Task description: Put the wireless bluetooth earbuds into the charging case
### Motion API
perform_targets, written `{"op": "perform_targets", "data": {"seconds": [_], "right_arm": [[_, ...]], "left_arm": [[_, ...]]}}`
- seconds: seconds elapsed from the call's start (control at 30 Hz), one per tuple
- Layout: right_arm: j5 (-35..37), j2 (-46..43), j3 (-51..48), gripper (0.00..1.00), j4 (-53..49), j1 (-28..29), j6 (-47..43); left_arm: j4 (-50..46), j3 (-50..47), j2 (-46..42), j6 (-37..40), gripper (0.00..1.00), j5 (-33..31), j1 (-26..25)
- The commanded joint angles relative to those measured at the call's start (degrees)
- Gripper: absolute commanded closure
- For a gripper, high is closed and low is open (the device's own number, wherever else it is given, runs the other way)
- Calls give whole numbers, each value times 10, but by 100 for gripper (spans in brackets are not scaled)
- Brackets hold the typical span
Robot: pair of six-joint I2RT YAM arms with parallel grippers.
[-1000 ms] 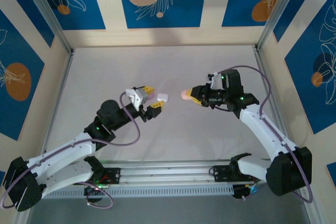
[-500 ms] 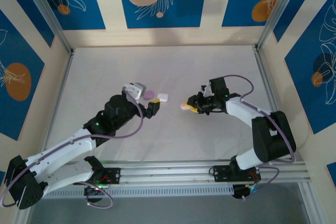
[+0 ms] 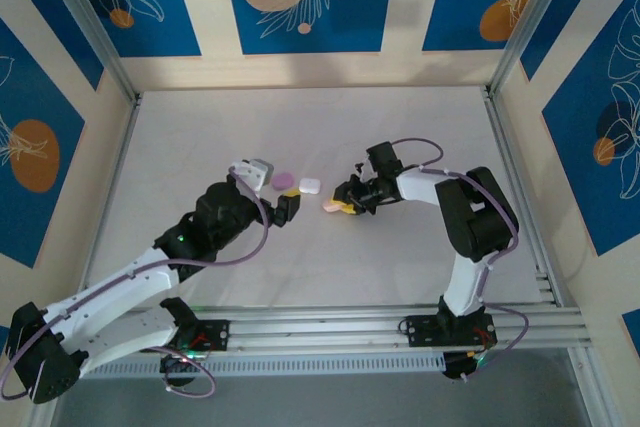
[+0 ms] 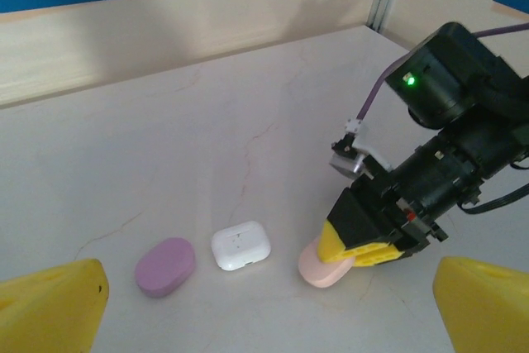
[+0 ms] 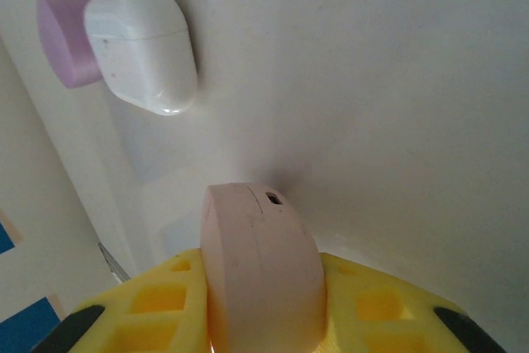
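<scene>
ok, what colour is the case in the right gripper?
Pale peach-pink pebble-shaped case, held in the right gripper; best in the right wrist view.

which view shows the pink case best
Right wrist: the pink case is large and close, its seam and a small slot visible. Left wrist shows it partly covered by the right hand; in top external it is a small pink spot.

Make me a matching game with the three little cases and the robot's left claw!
Things:
1. purple case
2. white case
3. pink case
4. left gripper

States:
A. pinched in the right gripper
B. middle of the row of three
C. wide open, holding nothing
D. end of the row, lying free

Pairs: 1-D, 2-B, 3-A, 4-C
</scene>
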Motion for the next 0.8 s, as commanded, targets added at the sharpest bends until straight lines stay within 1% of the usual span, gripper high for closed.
{"op": "perform_targets", "data": {"seconds": [0.0, 0.07, 0.2, 0.27, 0.4, 0.47, 0.53, 0.6, 0.67, 0.73, 0.77], "right_arm": [[24, 3, 15, 73, -33, 3, -23], [37, -1, 15, 67, -50, 2, -30], [70, -20, 17, 53, -95, 2, -52], [89, -33, 24, 48, -126, 2, -66], [139, -75, 34, 38, -185, -1, -92], [166, -103, 41, 37, -215, -5, -102], [213, -145, 45, 37, -239, -7, -119], [296, -206, 48, 37, -260, -6, -140], [382, -263, 39, 36, -256, -7, -176], [474, -320, 16, 32, -229, -9, -227], [521, -346, -5, 28, -205, -12, -254]], "left_arm": [[-2, 12, -11, -4, 0, -15, 4], [1, 10, -11, -3, 0, -16, 4], [8, 6, -7, -3, 0, -14, 5], [13, 3, -4, -4, 0, -11, 5], [13, 3, 2, -4, 0, -8, 6], [14, 2, 2, -4, 0, -6, 7], [12, 1, 2, 0, 0, -9, 9], [10, -3, -1, 10, 0, -20, 12], [10, -10, -4, 20, 0, -36, 18], [11, -18, -7, 31, 0, -62, 27], [17, -25, -8, 40, 0, -81, 31]]}}
